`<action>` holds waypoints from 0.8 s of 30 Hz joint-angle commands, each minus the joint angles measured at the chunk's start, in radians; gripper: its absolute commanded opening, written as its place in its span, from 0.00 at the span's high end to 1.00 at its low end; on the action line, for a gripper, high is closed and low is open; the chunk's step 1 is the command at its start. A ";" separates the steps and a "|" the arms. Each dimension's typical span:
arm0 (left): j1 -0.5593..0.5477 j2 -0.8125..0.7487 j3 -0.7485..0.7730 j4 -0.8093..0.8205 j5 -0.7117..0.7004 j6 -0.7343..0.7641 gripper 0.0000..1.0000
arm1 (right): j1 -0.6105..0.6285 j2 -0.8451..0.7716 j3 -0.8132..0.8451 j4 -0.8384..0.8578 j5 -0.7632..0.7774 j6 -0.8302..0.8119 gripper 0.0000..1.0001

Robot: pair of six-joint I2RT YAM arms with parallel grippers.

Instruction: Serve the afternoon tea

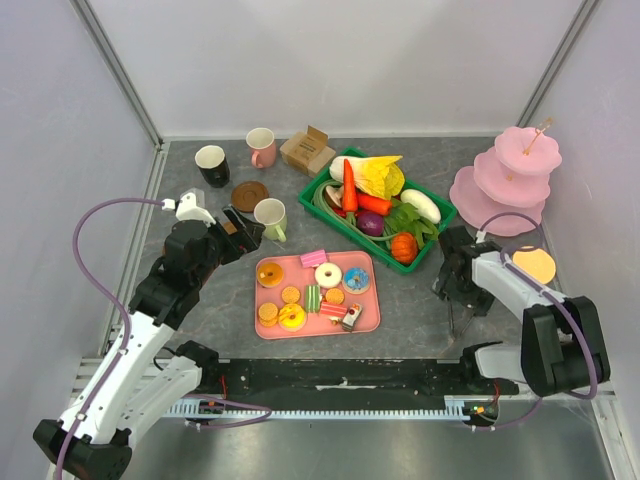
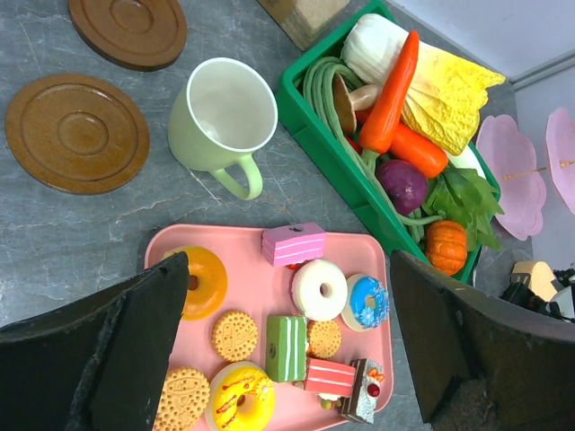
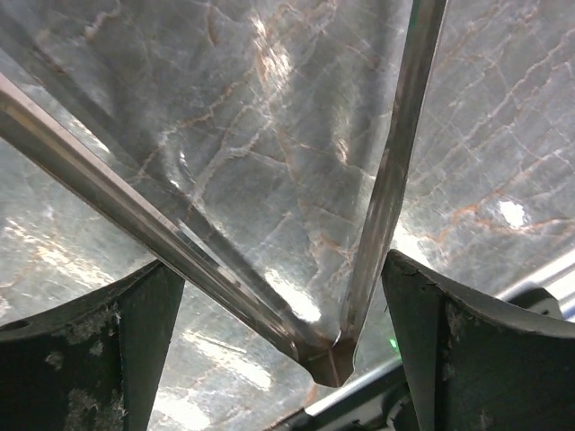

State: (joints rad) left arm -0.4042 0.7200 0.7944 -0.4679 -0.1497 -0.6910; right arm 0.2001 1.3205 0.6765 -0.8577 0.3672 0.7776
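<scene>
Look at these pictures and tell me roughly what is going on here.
A robot is set to serve a toy afternoon tea, but it holds nothing yet. Its left tool hangs open beside the pink tray of donuts, biscuits and cake slices, near the green mug. Its right tool is open over metal tongs on the table, not gripping them. The pink tiered stand waits at the far right.

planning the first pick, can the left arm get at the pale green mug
Probably yes: the left gripper is open beside the pink tray, and the pale-green mug stands upright just beyond it, nothing between.
</scene>
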 commanded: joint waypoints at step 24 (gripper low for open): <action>0.004 0.019 0.000 0.051 -0.011 0.031 0.02 | -0.059 -0.135 -0.218 0.387 0.076 0.056 0.02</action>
State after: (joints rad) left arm -0.4042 0.7414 0.7944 -0.4606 -0.1547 -0.6907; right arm 0.1516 1.1767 0.5106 -0.5182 0.4107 0.8062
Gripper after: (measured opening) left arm 0.982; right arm 0.982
